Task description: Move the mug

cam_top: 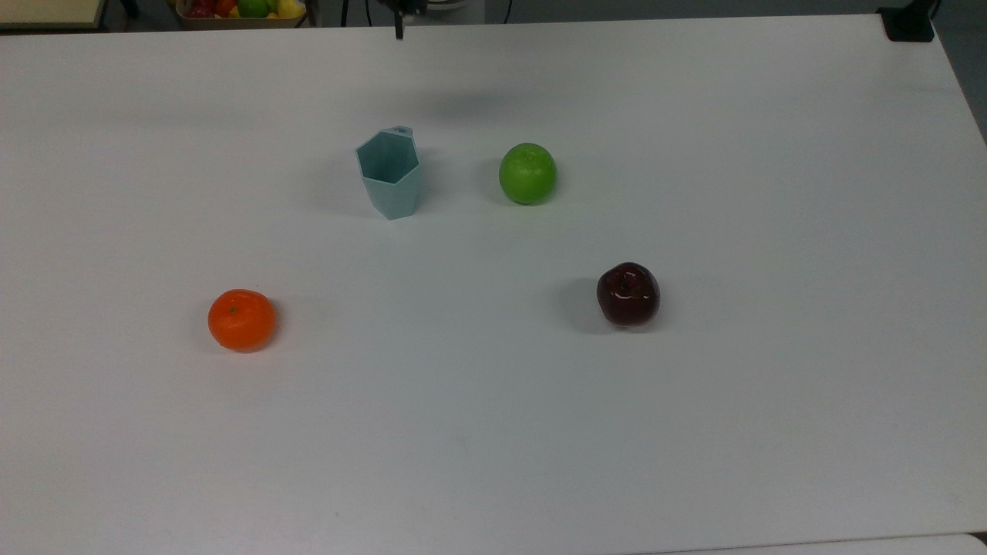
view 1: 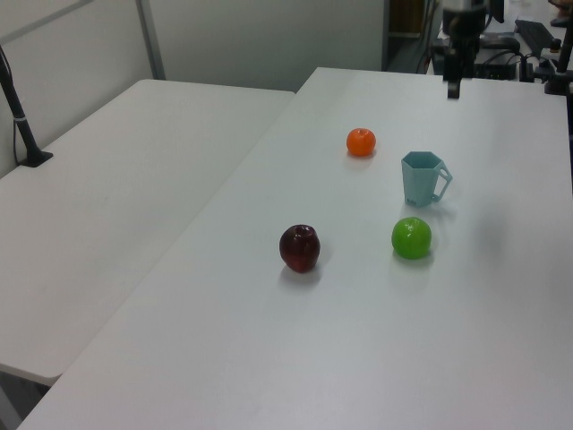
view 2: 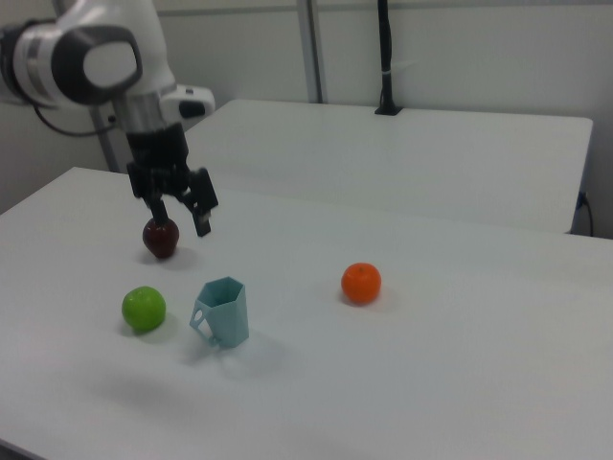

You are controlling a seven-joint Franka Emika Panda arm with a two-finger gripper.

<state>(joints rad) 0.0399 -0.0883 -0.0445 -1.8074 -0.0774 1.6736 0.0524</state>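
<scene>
In the top view, the mug [cam_top: 390, 173] is seen standing upright on the white table [cam_top: 694, 424], its handle turned toward the far edge. A green apple [cam_top: 527, 173] lies near it on the top view's right, a dark red apple [cam_top: 628, 294] is set nearer the camera and further right, and an orange [cam_top: 241, 319] lies well apart toward the top view's left. A box of fruit [cam_top: 239, 11] is seen beyond the far edge.

In the left view, the mug [view 1: 423, 178] is found between the orange [view 1: 361, 141] and the green apple [view 1: 411, 237], touching neither, with its handle on the left view's right. The dark red apple [view 1: 299, 247] lies nearer the camera. A second table [view 1: 116, 197] is joined on the left view's left.

In the right view, the gripper [view 2: 181, 213] is held in the air above and behind the mug [view 2: 223, 311], well clear of it. Its fingers [view 2: 202, 221] are spread apart and nothing is held between them. The green apple [view 2: 144, 309] lies just to the right view's left of the mug.
</scene>
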